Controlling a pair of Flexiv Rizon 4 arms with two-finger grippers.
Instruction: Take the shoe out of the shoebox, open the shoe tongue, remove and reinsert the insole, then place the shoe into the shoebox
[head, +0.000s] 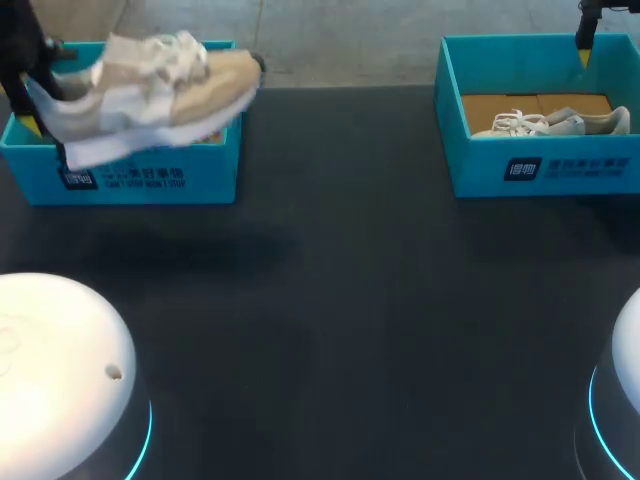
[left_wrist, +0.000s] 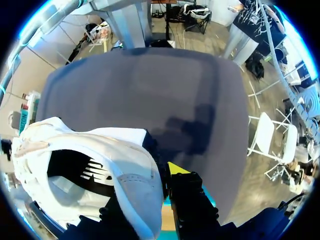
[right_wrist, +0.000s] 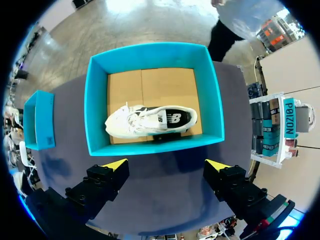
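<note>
Left hand (left_wrist: 165, 175) on heel of shoe (left_wrist: 90, 165)

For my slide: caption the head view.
Left hand holds a shoe above the left shoebox; another shoe lies in the right shoebox.

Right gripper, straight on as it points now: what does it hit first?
Likely the white shoe in the teal shoebox ahead; depth is unclear, so the box's near wall might come first.
</note>
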